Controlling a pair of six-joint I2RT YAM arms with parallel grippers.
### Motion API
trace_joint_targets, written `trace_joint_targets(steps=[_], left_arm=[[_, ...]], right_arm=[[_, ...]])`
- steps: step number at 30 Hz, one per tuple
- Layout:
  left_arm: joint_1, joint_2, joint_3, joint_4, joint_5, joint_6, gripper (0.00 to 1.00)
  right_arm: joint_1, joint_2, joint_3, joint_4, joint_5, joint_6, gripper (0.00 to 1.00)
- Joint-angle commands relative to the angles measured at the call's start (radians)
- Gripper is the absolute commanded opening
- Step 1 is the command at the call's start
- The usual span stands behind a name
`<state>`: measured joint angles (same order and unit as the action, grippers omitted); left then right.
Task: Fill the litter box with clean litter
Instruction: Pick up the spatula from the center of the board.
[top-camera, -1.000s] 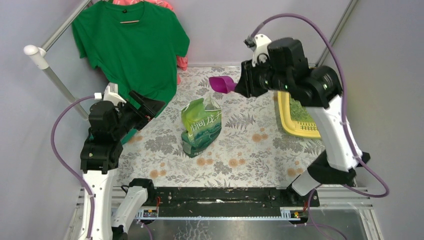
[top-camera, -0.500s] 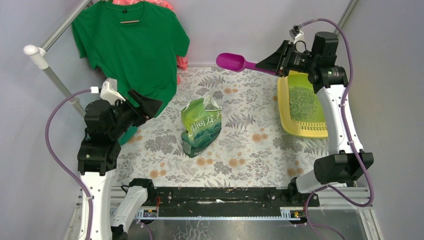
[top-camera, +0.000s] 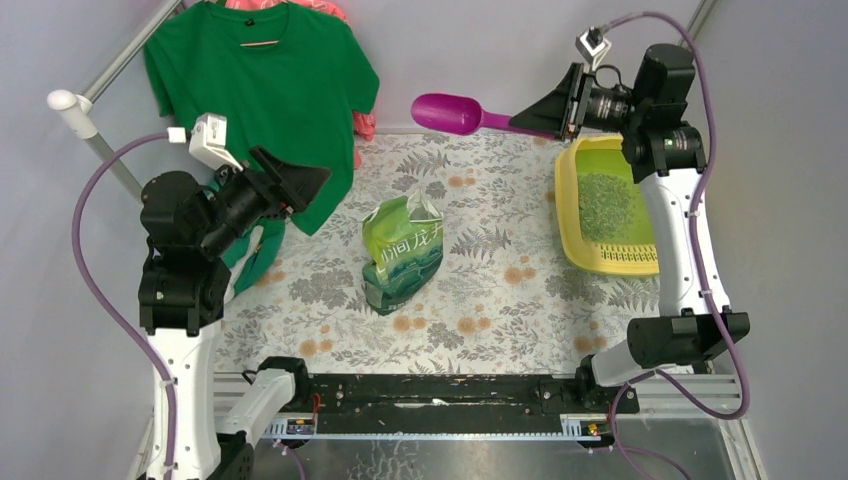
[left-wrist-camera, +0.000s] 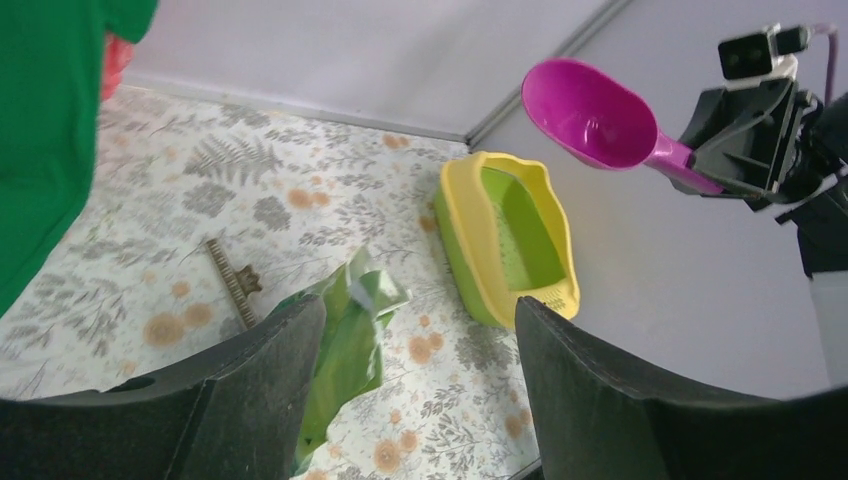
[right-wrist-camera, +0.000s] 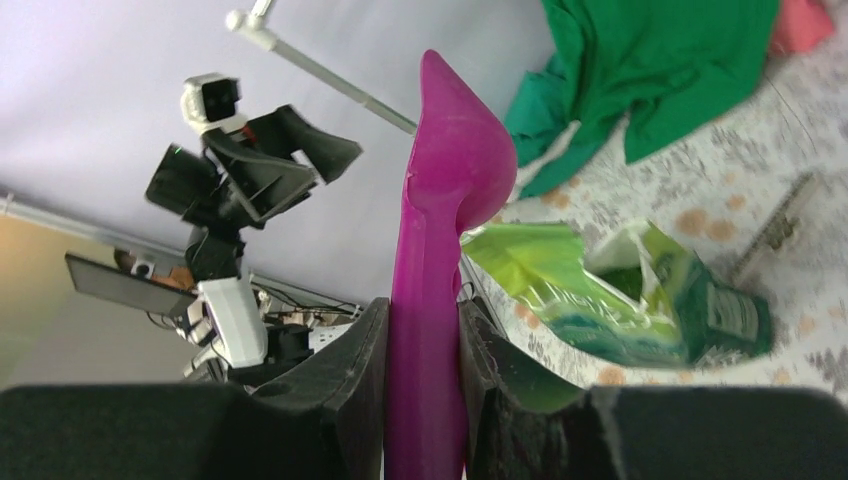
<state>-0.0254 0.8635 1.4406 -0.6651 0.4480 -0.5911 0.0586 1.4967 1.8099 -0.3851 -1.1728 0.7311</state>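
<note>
My right gripper (top-camera: 548, 108) pinches the scoop (top-camera: 447, 113) by its handle, high at twelve o'clock of the bag (top-camera: 402, 255), probably for dipping. My left gripper (top-camera: 295, 188) hangs spread, empty, at nine.

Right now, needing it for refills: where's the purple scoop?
Top view, upper middle: the scoop is held by the right gripper, raised left of the litter box.

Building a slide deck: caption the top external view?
Right gripper holds purple scoop aloft beside litter box containing clean litter; left gripper open.
</note>
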Motion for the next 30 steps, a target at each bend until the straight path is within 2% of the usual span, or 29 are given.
trace_joint_targets(steps=[1, 5, 9, 13, 16, 22, 26, 30], left_arm=[[0.002, 0.032, 0.067, 0.201, 0.180, -0.002, 0.77], [0.002, 0.046, 0.064, 0.412, 0.271, -0.033, 0.78], [0.002, 0.097, 0.016, 0.607, 0.360, -0.063, 0.78], [0.002, 0.129, -0.019, 0.573, 0.345, 0.025, 0.78], [0.001, 0.123, -0.063, 0.568, 0.331, 0.055, 0.78], [-0.059, 0.121, -0.128, 0.556, 0.290, 0.090, 0.79], [-0.153, 0.108, -0.172, 0.480, 0.163, 0.157, 0.79], [-0.283, 0.089, -0.225, 0.387, -0.025, 0.217, 0.79]], right_arm=[[0.042, 0.022, 0.210, 0.070, -0.089, 0.012, 0.00], [0.085, 0.045, 0.312, 0.123, -0.125, -0.011, 0.00], [0.083, 0.126, 0.423, -0.080, -0.044, -0.143, 0.00], [0.081, 0.212, 0.480, -0.441, 0.228, -0.398, 0.00], [0.103, 0.242, 0.455, -0.553, 0.381, -0.481, 0.00], [0.123, 0.177, 0.363, -0.605, 0.474, -0.524, 0.00], [0.138, 0.087, 0.237, -0.628, 0.522, -0.527, 0.00], [0.167, -0.040, 0.090, -0.605, 0.574, -0.514, 0.00]])
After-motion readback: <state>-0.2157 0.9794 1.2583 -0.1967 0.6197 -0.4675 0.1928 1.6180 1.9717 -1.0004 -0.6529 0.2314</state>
